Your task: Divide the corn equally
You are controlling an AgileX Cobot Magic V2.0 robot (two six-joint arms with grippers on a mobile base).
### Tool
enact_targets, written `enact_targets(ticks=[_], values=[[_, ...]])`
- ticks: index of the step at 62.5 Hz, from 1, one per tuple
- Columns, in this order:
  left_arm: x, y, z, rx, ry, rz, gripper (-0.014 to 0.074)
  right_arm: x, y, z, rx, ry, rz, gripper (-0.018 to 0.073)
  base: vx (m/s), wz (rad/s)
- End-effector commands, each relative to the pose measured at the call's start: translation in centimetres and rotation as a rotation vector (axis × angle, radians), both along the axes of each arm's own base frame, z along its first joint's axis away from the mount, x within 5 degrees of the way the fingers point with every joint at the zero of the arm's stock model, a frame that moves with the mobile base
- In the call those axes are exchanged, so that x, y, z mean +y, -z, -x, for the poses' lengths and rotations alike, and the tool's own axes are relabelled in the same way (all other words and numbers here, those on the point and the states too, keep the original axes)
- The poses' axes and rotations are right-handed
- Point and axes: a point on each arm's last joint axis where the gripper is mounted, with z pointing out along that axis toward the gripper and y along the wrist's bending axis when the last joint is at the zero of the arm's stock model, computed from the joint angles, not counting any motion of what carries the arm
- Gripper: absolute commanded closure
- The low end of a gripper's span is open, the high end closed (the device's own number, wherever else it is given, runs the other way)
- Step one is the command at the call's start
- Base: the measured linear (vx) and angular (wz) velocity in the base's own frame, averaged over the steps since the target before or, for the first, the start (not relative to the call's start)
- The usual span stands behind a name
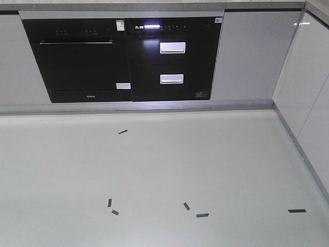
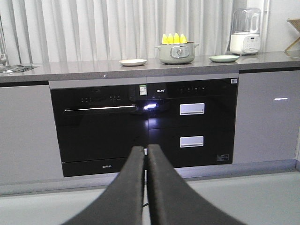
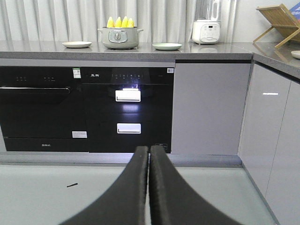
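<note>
Left gripper (image 2: 146, 149): jaws pressed together, nothing in them; right gripper (image 3: 149, 149) same, clenched and empty; both well apart from the tabletop (image 2: 70, 69), with bare pale floor (image 1: 154, 170) in between. Left to right on the grey stone-look tabletop: cream plate (image 2: 133, 62), shallow, glossy, nothing on it; then the pot (image 2: 176, 53), pale green, rounded, side handles, no lid; corn (image 2: 174, 38) stands upright inside it, four yellow pointed tips over the rim, packed touching each other, bodies hidden by the wall; then green plate (image 2: 224, 58), also bare; white appliance (image 2: 245, 31) with a clear jug beyond; wooden rack (image 3: 279, 23) far right. Handling, my guess: cobs stiff, fairly heavy, round and tapered; bumpy kernels give some bite but could be wet and slick if cooked; the tip is narrow and would squirt out of the jaws, so take each one below the tip on the thicker part, jaws across the axis, and lift straight up to clear the rim; neighbours may lean or drag along; kernels bruise, so use moderate squeeze. Four cobs, two plates: likely two each.
</note>
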Motion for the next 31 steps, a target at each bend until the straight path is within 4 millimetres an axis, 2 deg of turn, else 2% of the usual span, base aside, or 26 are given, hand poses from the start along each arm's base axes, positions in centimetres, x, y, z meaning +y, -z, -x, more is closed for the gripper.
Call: enact_targets(ticks=[1,31], values=[[0.01,-0.32,0.12,-0.080,0.000,0.020,0.0603,-0.04,-0.34,0.00,-0.068,0.003,0.002,0.0563,0.00,0.00],[0.01,-0.32,0.12,-0.080,0.000,0.020,0.0603,-0.04,-0.34,0.00,-0.068,0.003,0.002,0.0563,0.00,0.00]])
